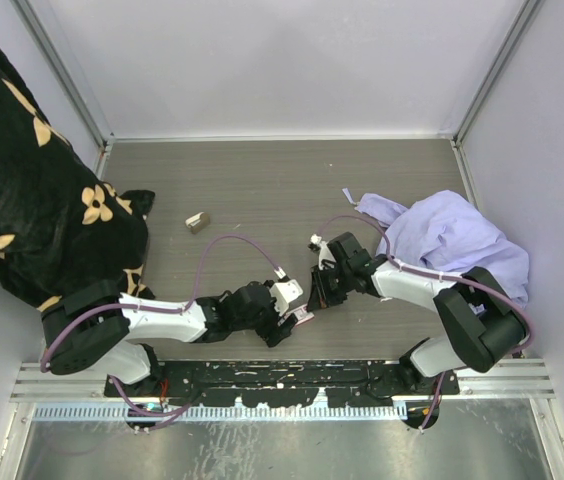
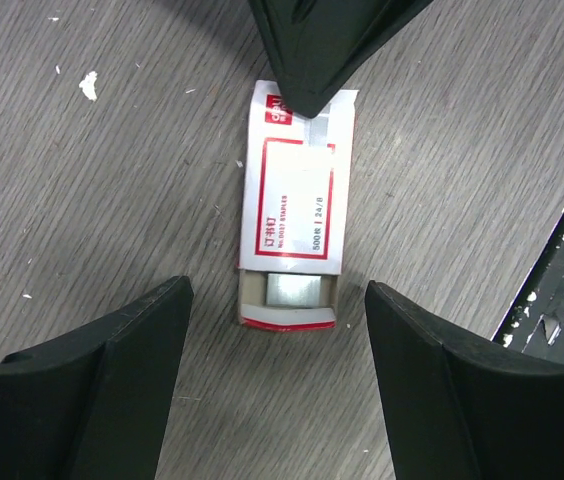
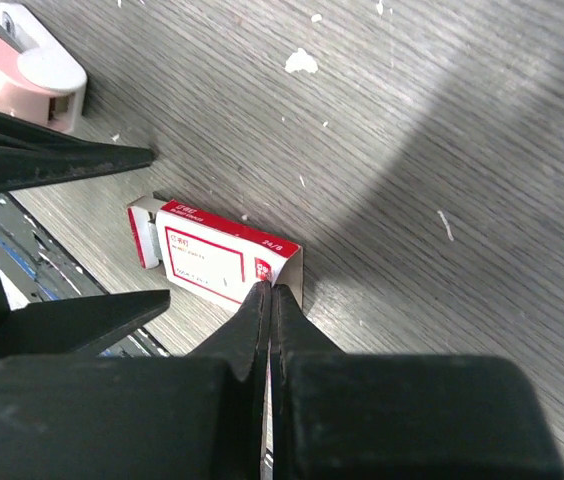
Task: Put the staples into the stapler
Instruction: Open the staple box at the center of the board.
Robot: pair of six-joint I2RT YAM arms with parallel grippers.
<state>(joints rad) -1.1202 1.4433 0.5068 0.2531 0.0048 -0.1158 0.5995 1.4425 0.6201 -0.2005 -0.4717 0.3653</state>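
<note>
The staples box (image 2: 297,205), red and white, lies flat on the table with its tan tray slid partly out, and a silver strip of staples (image 2: 290,288) shows in the tray. My left gripper (image 2: 280,288) is open, one finger on each side of the tray end, not touching it. My right gripper (image 3: 270,288) is shut, with its tips pressed on the far end of the box (image 3: 217,255). The stapler (image 3: 22,65), pink and white, lies just beyond the box.
A small tan block (image 1: 198,222) lies on the table at the back left. A crumpled lilac cloth (image 1: 452,240) lies at the right and a black floral cloth (image 1: 32,200) at the left. The black base rail (image 2: 562,290) runs close by the box.
</note>
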